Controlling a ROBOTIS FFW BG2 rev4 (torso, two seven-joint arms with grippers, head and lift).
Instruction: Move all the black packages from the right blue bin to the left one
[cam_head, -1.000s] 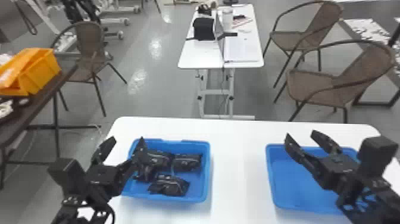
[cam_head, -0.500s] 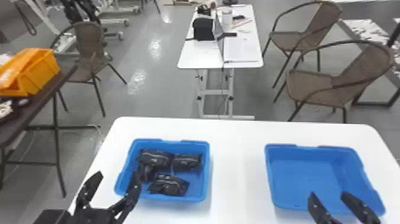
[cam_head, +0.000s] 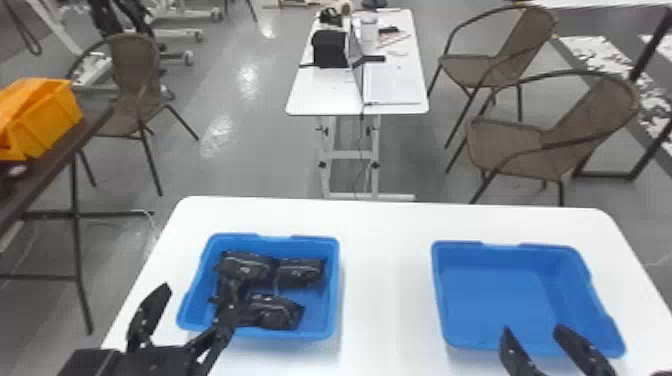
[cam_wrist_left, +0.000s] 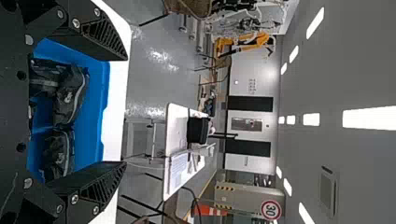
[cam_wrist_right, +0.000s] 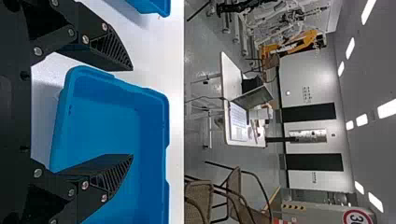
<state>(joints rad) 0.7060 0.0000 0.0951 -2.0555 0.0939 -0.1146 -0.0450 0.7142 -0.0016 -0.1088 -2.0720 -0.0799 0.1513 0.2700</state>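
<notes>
Four black packages (cam_head: 274, 313) were seen lying in the left blue bin (cam_head: 334, 295): two side by side toward the far wall, two nearer the robot. The right blue bin (cam_head: 495, 290) was placed well apart on the same white table (cam_head: 387, 280), its bare bottom exposed. The left pincer (cam_head: 194, 296) was held open at the left bin's near-left corner, one finger seen against bin and packages, the other outside the rim. The right pincer (cam_head: 532, 331) was also held open, fingers spread, at the right bin's near side.
</notes>
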